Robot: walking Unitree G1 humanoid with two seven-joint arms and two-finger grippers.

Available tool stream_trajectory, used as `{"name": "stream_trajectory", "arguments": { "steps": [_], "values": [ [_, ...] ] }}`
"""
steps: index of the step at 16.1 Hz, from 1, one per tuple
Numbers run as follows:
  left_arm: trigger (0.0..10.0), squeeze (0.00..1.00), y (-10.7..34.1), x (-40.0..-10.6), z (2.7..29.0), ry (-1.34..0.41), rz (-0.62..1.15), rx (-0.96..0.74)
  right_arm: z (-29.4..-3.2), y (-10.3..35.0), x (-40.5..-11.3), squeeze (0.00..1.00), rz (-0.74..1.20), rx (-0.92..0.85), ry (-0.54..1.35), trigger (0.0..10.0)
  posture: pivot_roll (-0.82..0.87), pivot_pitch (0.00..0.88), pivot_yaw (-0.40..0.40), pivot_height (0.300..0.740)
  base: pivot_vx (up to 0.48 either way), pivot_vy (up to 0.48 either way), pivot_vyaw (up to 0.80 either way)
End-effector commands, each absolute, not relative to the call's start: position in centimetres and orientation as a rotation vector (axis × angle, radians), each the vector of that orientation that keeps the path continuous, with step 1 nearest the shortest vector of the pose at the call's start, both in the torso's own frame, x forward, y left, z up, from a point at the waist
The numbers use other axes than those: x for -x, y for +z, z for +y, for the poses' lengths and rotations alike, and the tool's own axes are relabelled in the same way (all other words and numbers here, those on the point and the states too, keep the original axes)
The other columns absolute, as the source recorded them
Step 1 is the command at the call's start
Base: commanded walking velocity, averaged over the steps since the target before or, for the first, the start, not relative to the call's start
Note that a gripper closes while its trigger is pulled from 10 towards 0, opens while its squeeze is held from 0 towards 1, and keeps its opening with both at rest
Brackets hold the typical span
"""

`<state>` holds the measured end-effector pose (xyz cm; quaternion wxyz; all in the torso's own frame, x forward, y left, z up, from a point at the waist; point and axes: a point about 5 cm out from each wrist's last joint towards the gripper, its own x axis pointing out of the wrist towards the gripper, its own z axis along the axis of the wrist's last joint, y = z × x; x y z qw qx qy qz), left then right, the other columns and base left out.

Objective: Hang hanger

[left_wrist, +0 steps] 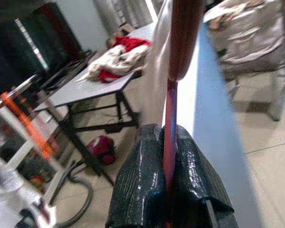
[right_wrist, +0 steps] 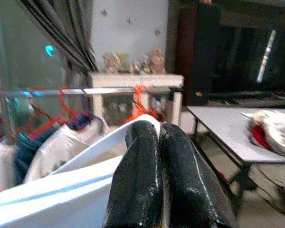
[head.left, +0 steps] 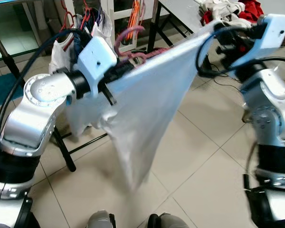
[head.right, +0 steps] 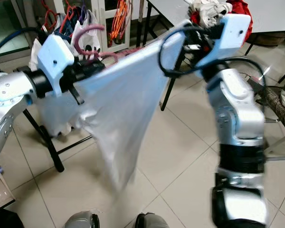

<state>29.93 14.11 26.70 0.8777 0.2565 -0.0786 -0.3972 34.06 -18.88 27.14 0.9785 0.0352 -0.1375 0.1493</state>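
A white garment stretches between my two raised grippers and droops to a point above the floor. It hangs on a pink-red hanger whose hook curls up behind the cloth's top edge. My left gripper is shut on the hanger's red bar at the garment's left end. My right gripper is shut on the cloth's upper right corner, its black fingers pressed together. The clothes rail with red hangers runs behind the cloth.
A drying rack with hung clothes stands behind my left arm, its black leg on the tiles. A grey table with a pile of red and white clothes stands at the back right. Tiled floor lies in front.
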Motion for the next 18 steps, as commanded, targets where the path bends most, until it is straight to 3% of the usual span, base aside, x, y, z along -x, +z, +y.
{"name": "stream_trajectory", "arguments": {
  "steps": [1,5,9,12,13,15,18],
  "values": [
    [10.0,0.0,27.4,-29.6,14.4,-0.832,-0.199,-0.534,-20.8,26.8,-34.1,0.0,-0.251,-0.021,0.252,0.0,0.02,0.039,-0.081,0.74,0.0,0.0,0.0],
    [10.0,0.0,28.6,-28.3,15.3,-0.909,-0.269,-0.435,-24.7,25.8,-34.1,0.0,-0.166,0.056,0.165,0.0,0.02,0.043,-0.091,0.74,0.0,0.0,0.0],
    [10.0,0.0,29.6,-28.8,16.4,-0.848,-0.326,-0.321,-25.1,24.8,-33.5,0.0,-0.125,0.059,0.209,0.0,0.01,0.044,-0.091,0.74,0.0,0.0,0.0],
    [10.0,0.0,30.8,-31.0,17.0,-0.602,-0.401,-0.129,-23.6,23.0,-33.0,0.0,-0.074,0.034,0.263,0.0,0.02,0.045,-0.092,0.74,0.0,0.0,0.0],
    [10.0,0.0,31.5,-32.9,18.0,-0.341,-0.426,0.06,-21.3,22.5,-32.7,0.0,-0.089,-0.007,0.313,0.0,0.02,0.043,-0.094,0.74,0.0,0.0,0.0],
    [10.0,0.0,31.6,-34.6,18.6,-0.117,-0.431,0.274,-17.8,22.4,-32.2,0.0,-0.126,-0.087,0.398,0.0,0.02,0.044,-0.09,0.74,0.0,0.0,0.0],
    [10.0,0.0,32.2,-35.6,19.1,-0.01,-0.47,0.34,-13.7,22.5,-31.4,0.0,-0.158,-0.173,0.503,0.0,0.02,0.039,-0.088,0.74,0.0,0.0,0.0]
  ]
}}
